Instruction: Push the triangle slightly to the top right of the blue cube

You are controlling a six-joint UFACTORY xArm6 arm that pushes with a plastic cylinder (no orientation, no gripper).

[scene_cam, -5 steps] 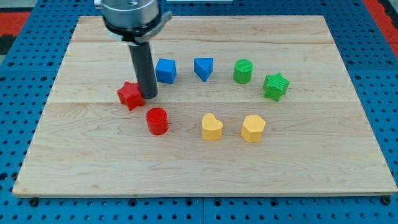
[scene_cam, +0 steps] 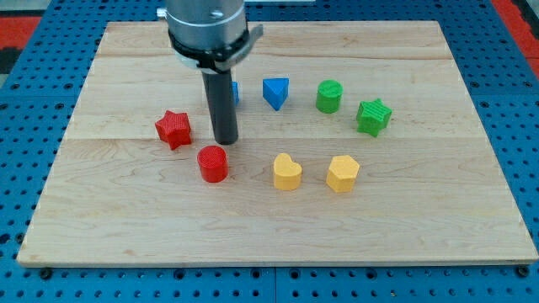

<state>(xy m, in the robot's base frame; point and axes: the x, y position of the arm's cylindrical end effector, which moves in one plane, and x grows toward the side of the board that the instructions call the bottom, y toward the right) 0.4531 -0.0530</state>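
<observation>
Starting at the view's bottom, the wooden board [scene_cam: 278, 227] lies on a blue pegboard table [scene_cam: 17, 168], and its nearest strip is bare. Next come 3 blocks in a rough row: the red cylinder [scene_cam: 213, 163] toward the view's left, then the yellow heart [scene_cam: 287, 172], then the yellow hexagon [scene_cam: 343, 173] toward the view's right, each apart from the others.

Just above the red cylinder, my tip [scene_cam: 225, 140] stands on the board. It touches no block here: the red cylinder sits just below it and slightly to the left, and the red star [scene_cam: 173, 129] lies near on its left with bare wood between them. I have no jaws, only the straight dark rod, so nothing is pinched or held.

Farther back, the blue cube [scene_cam: 233, 92] is mostly hidden behind the rod; only a sliver shows at the rod's right edge. The blue triangle [scene_cam: 275, 92] sits just to the right of the cube, level with it, and they do not touch. Farther right stand the green cylinder [scene_cam: 329, 97] and then the green star [scene_cam: 373, 116], a little lower. The arm's grey metal collar [scene_cam: 207, 29] rises at the view's top.
</observation>
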